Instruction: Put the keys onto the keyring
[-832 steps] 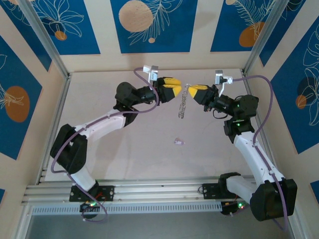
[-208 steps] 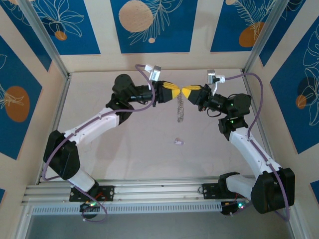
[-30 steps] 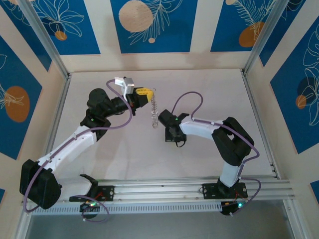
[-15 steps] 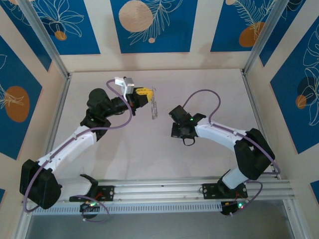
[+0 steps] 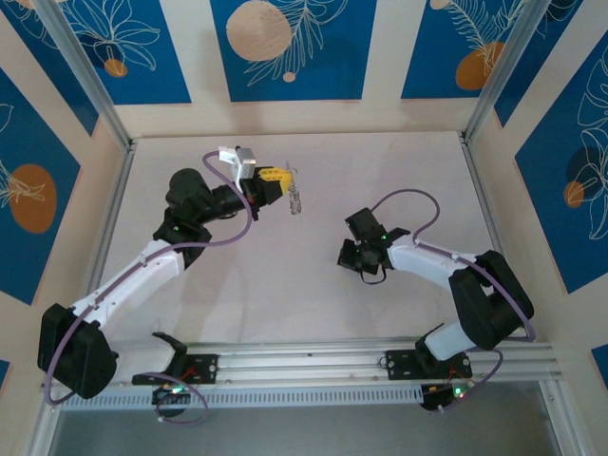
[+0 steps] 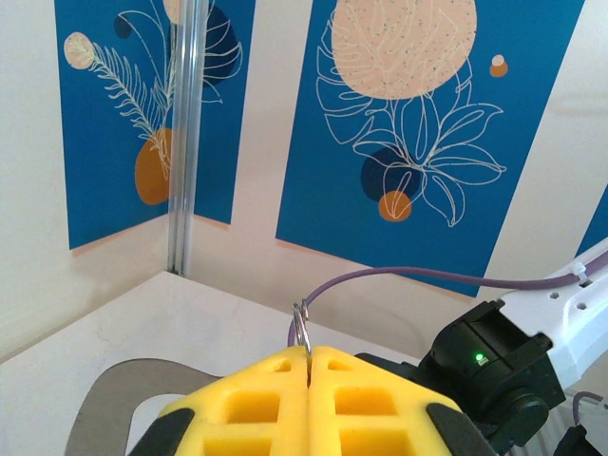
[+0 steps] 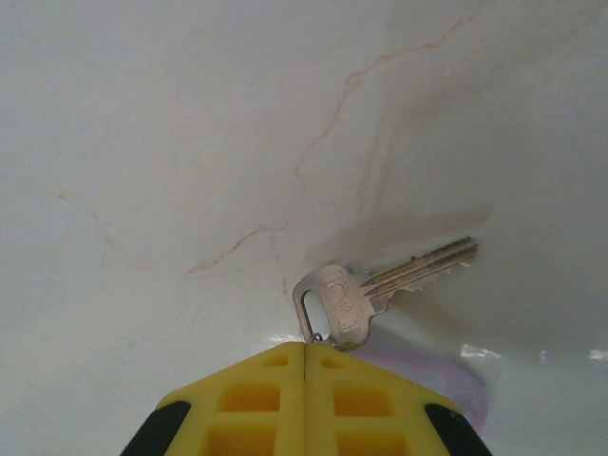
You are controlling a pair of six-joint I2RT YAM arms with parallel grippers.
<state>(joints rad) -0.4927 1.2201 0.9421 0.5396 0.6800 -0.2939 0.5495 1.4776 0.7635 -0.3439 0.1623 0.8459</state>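
Left gripper [image 5: 283, 178] is up over the far left of the table [image 5: 237, 285], its yellow fingers pressed tight together on the keyring [image 5: 295, 197]. The ring hangs off the tips with its fringe of small silvery pieces dangling, clear of the surface. From the left wrist, a thin loop of wire pokes straight out of the seam between the fingers. Across on the right, the right gripper [image 7: 304, 350] points down at the marble-look top, fingers together too, with the head of a silver key [image 7: 334, 306] caught at the very tips and its blade angling off to the right. A blurred lilac piece [image 7: 427, 385] sits just beside those fingers.
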